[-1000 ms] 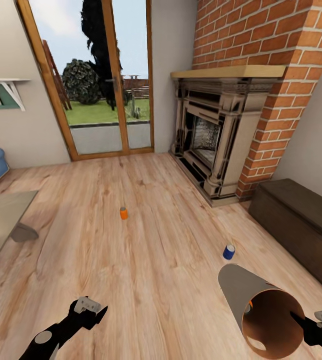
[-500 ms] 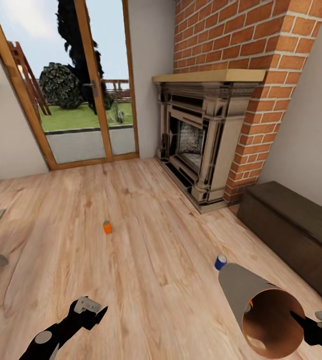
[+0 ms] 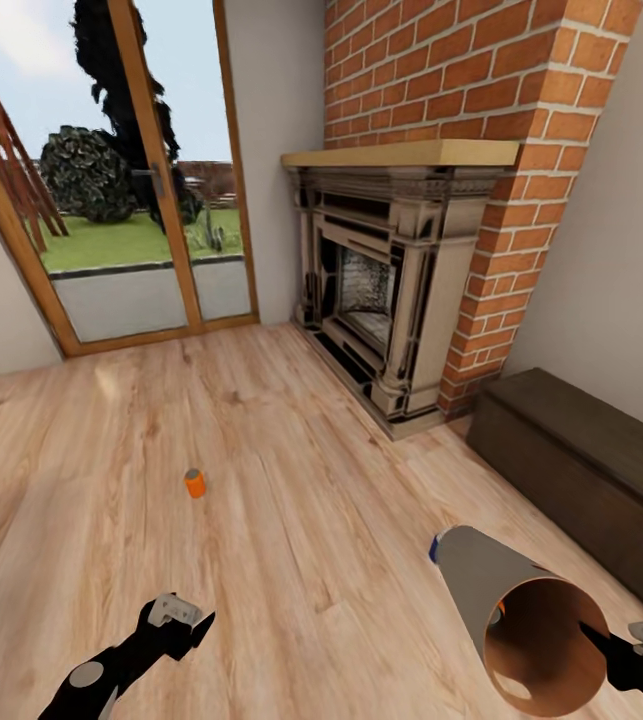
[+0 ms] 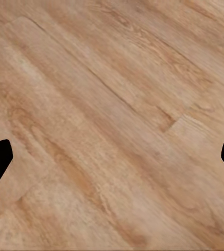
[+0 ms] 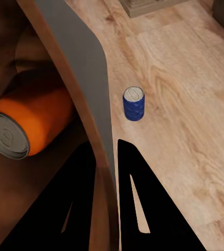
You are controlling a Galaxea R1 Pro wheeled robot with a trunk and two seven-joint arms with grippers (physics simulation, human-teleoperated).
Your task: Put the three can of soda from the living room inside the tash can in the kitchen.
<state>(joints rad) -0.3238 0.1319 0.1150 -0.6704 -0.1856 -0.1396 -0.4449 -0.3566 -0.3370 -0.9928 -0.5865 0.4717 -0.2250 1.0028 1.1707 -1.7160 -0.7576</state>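
An orange soda can (image 3: 194, 484) stands upright on the wood floor, ahead of my left gripper (image 3: 197, 626), whose fingers are spread wide and empty above bare planks (image 4: 112, 157). My right gripper (image 3: 593, 640) is shut on the rim of the trash can (image 3: 491, 590), which it holds tilted with the orange-brown inside facing me. A second orange can (image 5: 28, 123) lies inside the trash can (image 5: 80, 68), also visible as the can in the bin (image 3: 499, 612). A blue soda can (image 5: 133, 103) stands on the floor just beyond the bin; the blue can (image 3: 434, 546) peeks out behind the bin's base.
A brick-and-stone fireplace (image 3: 381, 290) stands ahead on the right. A dark wooden bench (image 3: 581, 470) runs along the right wall, close to the bin. Glass patio doors (image 3: 131, 210) fill the far left wall. Open wood floor (image 3: 291, 520) lies between.
The whole view has swung right and moved forward: sofa and low table left the picture, both floor cans drew nearer, and the blue can slid mostly behind the bin. Both arms kept their pose.
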